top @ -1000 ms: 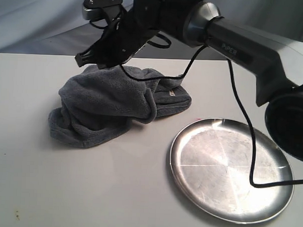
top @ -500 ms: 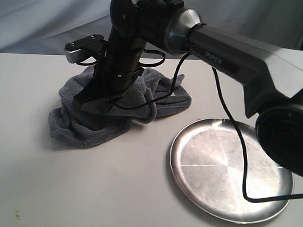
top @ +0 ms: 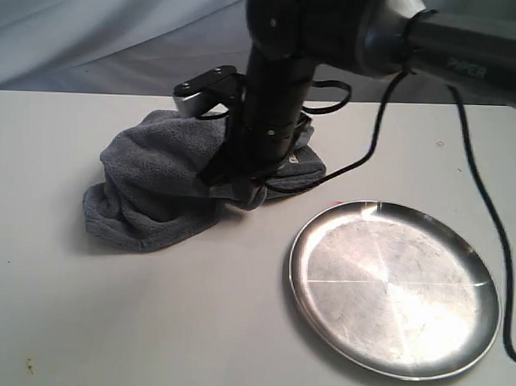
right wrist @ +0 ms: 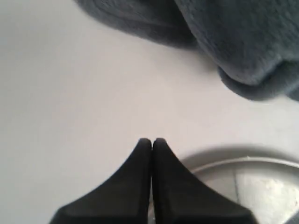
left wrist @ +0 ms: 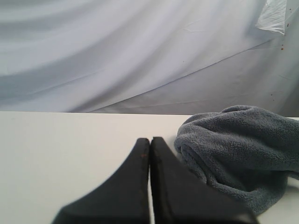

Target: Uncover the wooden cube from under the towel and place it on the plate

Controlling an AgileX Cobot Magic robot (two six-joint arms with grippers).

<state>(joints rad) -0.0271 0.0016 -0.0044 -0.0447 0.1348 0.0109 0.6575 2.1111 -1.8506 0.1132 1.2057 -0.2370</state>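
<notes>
**Right gripper** (right wrist: pixel 152 140): the fingers are pressed together tip to tip, with nothing between them. It points down at bare table (right wrist: pixel 70 93). The towel (right wrist: pixel 243 42) lies just beyond the tips, with its rolled edge nearest. The wrist view shows a strip of table between the tips and that edge. The plate (right wrist: pixel 261 186) rim curves close beside the fingers, on the side away from the towel. In the exterior view the arm reaches across the middle and stands at the towel's plate-side fold. Whether it touches the towel there cannot be told.

**Left gripper** (left wrist: pixel 150 139): the fingers lie flat against each other and hold nothing. The towel heap sits ahead of the tips and off to one side, near but apart. Straight ahead, open table runs to its far edge.

**Cube:** it shows in no view.

**Clearances:** bare table separates the towel's edge from the plate rim. Wide open table lies on the towel's other side.
</notes>
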